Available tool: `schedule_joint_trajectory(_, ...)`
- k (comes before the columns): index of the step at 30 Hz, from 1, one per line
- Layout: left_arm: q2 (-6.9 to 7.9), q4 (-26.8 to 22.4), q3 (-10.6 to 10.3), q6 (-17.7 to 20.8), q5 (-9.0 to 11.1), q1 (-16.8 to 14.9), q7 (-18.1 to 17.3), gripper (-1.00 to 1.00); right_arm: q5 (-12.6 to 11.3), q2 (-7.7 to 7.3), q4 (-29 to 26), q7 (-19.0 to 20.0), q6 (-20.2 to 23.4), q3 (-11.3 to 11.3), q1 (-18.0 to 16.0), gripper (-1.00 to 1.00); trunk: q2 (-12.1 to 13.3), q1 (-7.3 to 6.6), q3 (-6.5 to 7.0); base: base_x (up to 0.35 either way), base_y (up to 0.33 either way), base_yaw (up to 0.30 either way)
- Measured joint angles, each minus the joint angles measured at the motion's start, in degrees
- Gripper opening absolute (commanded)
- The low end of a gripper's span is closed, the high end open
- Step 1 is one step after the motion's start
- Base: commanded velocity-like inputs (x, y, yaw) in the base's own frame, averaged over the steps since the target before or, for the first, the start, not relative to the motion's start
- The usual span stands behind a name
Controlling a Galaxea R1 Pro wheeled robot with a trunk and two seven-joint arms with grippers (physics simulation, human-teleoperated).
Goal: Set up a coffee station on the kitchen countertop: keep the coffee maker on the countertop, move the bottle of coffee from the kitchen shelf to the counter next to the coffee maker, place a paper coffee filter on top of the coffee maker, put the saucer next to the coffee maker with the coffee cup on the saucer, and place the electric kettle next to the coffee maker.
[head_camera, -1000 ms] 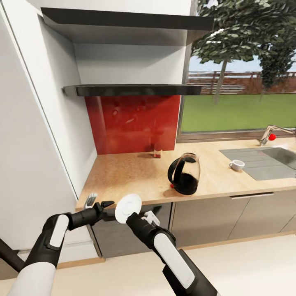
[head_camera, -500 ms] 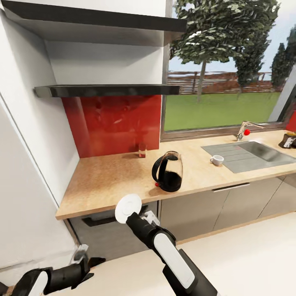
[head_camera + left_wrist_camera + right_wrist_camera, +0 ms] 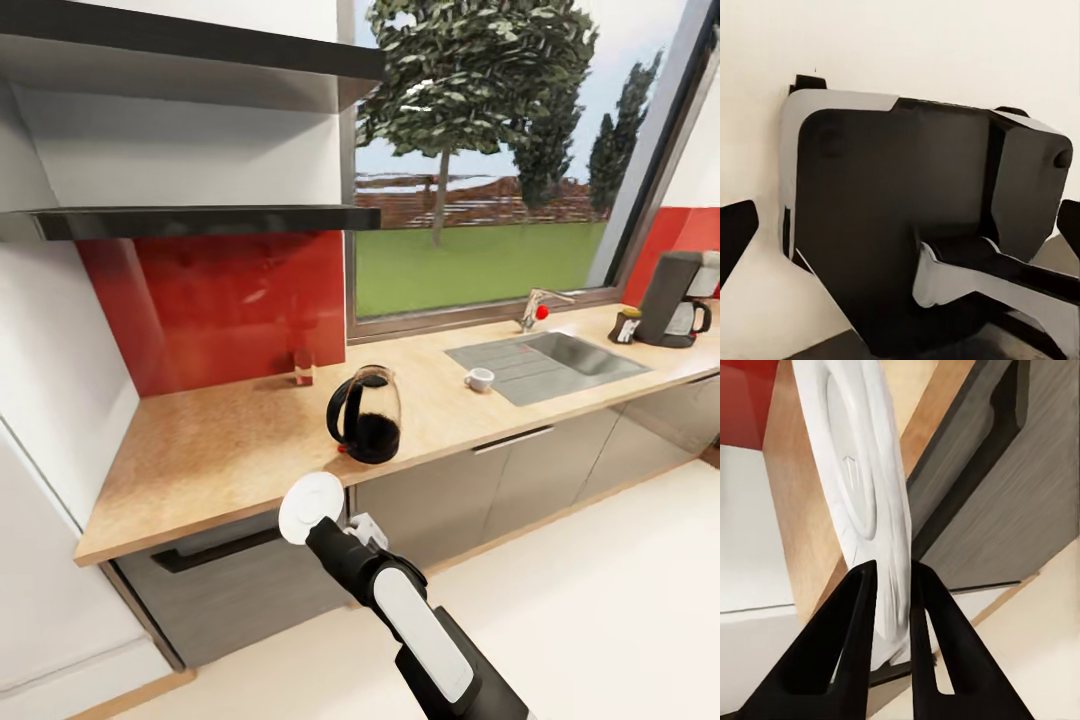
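Observation:
My right gripper [image 3: 322, 528] is shut on the rim of the white saucer [image 3: 312, 507], held on edge in front of the countertop [image 3: 220, 450]; the wrist view shows both fingers [image 3: 855, 615] pinching the saucer [image 3: 862, 472]. The electric kettle [image 3: 365, 415] stands near the counter's front edge, just beyond the saucer. The coffee cup [image 3: 479, 379] sits beside the sink. At the far right stands the coffee maker [image 3: 683, 298] with the bottle of coffee [image 3: 627, 326] next to it. The black kitchen shelf [image 3: 200, 221] is bare. My left gripper [image 3: 900, 225] is open, facing my own dark body.
A sink [image 3: 545, 358] with a faucet [image 3: 535, 306] is set into the counter under the window. A small glass [image 3: 303, 367] stands against the red backsplash [image 3: 220, 310]. Grey cabinet fronts [image 3: 480, 490] run below, with pale floor [image 3: 600, 620] to my right.
The camera has swung right, bringing the coffee maker and bottle into view. My left arm has dropped out of the head view. The right gripper still holds the saucer the same way.

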Motion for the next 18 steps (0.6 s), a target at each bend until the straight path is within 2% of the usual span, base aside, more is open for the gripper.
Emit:
schedule_joint_trajectory(3,0.14,5.4,-0.1,-6.3,-3.7,0.0,5.8,1.0,0.0,0.0,0.1,-0.1,0.1,0.0,0.0,-1.0,0.0,0.0,0.0,0.0,0.0,-0.279)
schedule_joint_trajectory(6,-0.26,8.3,-0.6,-10.1,-4.9,0.0,15.3,1.0,0.1,0.0,0.6,-0.1,0.2,0.1,0.0,-1.0,0.0,0.0,0.0,0.0,0.0,-0.279)
schedule_joint_trajectory(7,-0.34,8.7,-0.7,-10.4,-5.0,0.0,17.1,1.0,0.1,0.0,0.7,-0.2,0.3,0.1,0.0,-1.0,0.0,0.0,0.0,0.0,0.0,-0.277)
schedule_joint_trajectory(10,-1.06,9.9,-0.8,-11.3,-5.2,0.0,25.6,1.0,0.2,-3.57,2.0,-0.2,0.5,0.2,0.1,-1.0,0.0,0.0,0.0,0.0,0.0,-0.231)
schedule_joint_trajectory(12,-1.59,10.2,-0.8,-11.5,-5.3,0.0,28.7,1.0,0.2,-5.8,3.8,-0.1,1.0,0.3,0.1,-1.0,0.0,0.0,0.0,0.0,0.0,-0.196)
schedule_joint_trajectory(15,-1.96,10.4,-0.9,-11.6,-6.0,0.0,30.3,1.0,0.2,-8.93,8.5,-0.1,3.2,0.2,0.1,-1.0,0.0,0.0,0.01,0.0,0.0,-0.218)
schedule_joint_trajectory(18,-2.07,10.5,-1.5,-11.6,-8.0,0.0,30.7,1.0,0.2,-10.96,16.3,0.0,5.6,0.1,0.2,-1.0,0.0,0.0,0.07,0.0,0.0,-0.242)
